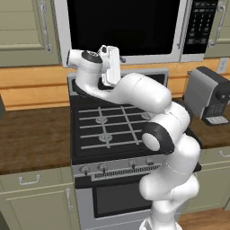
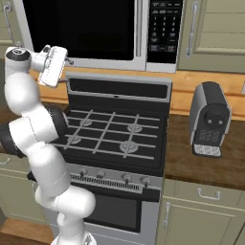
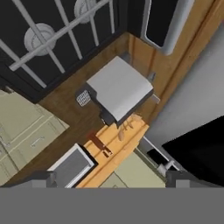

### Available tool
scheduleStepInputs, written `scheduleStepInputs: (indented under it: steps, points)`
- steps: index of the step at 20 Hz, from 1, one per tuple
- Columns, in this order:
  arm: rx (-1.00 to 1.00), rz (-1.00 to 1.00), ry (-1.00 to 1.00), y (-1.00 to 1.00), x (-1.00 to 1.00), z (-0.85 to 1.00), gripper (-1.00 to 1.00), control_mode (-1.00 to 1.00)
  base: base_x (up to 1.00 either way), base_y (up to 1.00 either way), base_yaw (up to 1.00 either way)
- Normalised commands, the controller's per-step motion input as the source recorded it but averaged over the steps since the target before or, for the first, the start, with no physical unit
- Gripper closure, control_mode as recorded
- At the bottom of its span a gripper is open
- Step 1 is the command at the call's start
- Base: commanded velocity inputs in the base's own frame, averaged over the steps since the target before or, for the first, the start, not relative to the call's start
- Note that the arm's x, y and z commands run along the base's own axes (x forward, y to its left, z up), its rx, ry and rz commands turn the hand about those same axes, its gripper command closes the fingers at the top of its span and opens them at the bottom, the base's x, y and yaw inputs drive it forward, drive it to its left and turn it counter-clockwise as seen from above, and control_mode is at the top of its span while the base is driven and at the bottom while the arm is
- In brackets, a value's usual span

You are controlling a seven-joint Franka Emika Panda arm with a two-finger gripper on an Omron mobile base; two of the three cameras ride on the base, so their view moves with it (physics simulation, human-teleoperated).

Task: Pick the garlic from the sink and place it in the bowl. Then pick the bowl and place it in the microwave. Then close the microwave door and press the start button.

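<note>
Microwave (image 1: 121, 27) at top of both base views, door (image 2: 79, 28) shut, long handle on its right side. Gripper (image 3: 109, 177) up high near microwave's lower left corner, fingers spread wide, holding nothing. Stove (image 2: 112, 131) below, coffee machine (image 2: 209, 119) at right on counter (image 1: 31, 134).

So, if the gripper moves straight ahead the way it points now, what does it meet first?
Probably the grey box-shaped coffee machine on the brown wooden counter, which sits mid-frame in the hand view; depth is unclear.
</note>
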Motion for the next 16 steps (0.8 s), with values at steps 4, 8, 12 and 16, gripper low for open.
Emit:
scheduleStepInputs:
  steps: [4, 8, 12, 16]
  points:
    - [0.11, 0.11, -0.13, -0.95, -0.82, 0.01, -1.00, -1.00, 0.00, 0.00, 0.00]
    - [0.12, 0.15, -0.13, -1.00, -0.66, 0.01, -1.00, -1.00, 0.00, 0.00, 0.00]
    - [0.12, 0.20, -0.13, -1.00, -0.56, 0.10, -1.00, -1.00, 0.00, 0.00, 0.00]
    - [0.12, 0.25, -0.17, -1.00, -0.23, 0.31, -1.00, -1.00, 0.00, 0.00, 0.00]
